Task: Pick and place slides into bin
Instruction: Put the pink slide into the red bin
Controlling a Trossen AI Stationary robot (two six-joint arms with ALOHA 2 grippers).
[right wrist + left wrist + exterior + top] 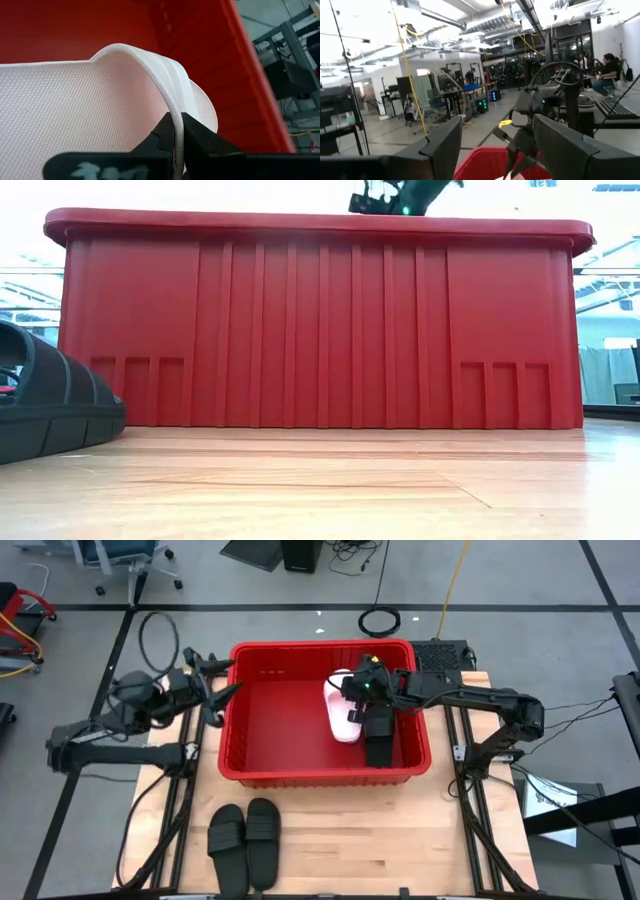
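The red bin (240,710) stands mid-table; its near wall fills the low view (320,330). My right gripper (358,700) reaches into the bin's right half and is shut on a light pink slide (343,712), which also shows in the right wrist view (75,105). Two black slides (245,838) lie soles down on the table in front of the bin; one shows in the low view (50,410). My left gripper (215,690) is open and empty just outside the bin's left rim. My right gripper pinches the edge of the pink slide's wide strap (172,107) between its two fingertips (162,137), which lie across that edge. The gripper comes from above, from the table's right side. Whether the slide rests on the bin's floor, I cannot tell.
The bin's thick rim (320,222) stands high above the table. There is bare wood to the right of the two black slides (400,840). Cables and chairs lie on the floor beyond the table. A person sits at a desk in the room (607,70).
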